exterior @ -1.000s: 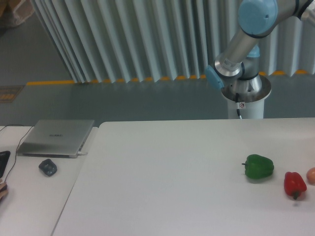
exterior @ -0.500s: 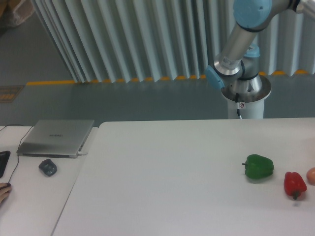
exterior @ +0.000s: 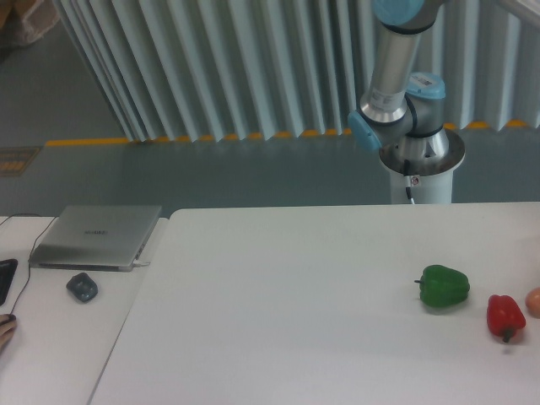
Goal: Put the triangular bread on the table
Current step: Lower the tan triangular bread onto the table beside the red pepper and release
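Beyond the frame's right edge your tool sits unseen, so its grip can't be told and no triangular bread shows, leaving only the arm (exterior: pixel 390 80) above the table (exterior: pixel 295 295) with its green pepper (exterior: pixel 445 285) and red pepper (exterior: pixel 504 315); you likely face carrying it down.

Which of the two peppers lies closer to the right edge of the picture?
The red pepper. It lies right of the green pepper, beside a pale round thing cut off by the edge.

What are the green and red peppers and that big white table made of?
The green pepper and red pepper look like smooth glossy plastic, judging by their even colour and soft shine, though real ones are possible. The table seems a matte white laminate, plain and seamless.
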Robot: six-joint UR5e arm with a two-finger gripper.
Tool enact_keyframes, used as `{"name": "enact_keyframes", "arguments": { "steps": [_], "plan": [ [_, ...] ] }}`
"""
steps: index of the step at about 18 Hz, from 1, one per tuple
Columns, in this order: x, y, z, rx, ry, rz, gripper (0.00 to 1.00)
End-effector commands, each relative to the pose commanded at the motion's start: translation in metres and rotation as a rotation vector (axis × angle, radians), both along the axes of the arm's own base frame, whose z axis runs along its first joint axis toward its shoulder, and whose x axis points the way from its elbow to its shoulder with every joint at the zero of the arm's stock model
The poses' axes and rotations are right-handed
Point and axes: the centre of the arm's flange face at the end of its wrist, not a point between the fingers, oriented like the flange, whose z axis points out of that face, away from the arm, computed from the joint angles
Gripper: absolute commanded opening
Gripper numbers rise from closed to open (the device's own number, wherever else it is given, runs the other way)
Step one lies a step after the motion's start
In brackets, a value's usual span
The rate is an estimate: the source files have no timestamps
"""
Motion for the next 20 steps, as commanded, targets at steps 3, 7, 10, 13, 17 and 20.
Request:
{"name": "enact_keyframes", "arguments": {
  "steps": [3,7,10,13,17,20],
  "plan": [
    [0.021,0.043,-0.037,-0.104,0.072,0.034,0.00],
    [0.013,0.057,-0.064,-0.122,0.096,0.053,0.00],
    [0.007,0.057,-0.061,-0.115,0.101,0.055,0.48],
    [0.005,0.057,-0.049,-0.102,0.116,0.050,1.00],
    [0.004,0.056,-0.036,-0.088,0.131,0.019,1.00],
    [0.007,0.056,-0.032,-0.075,0.123,-0.009,1.00]
  ]
}}
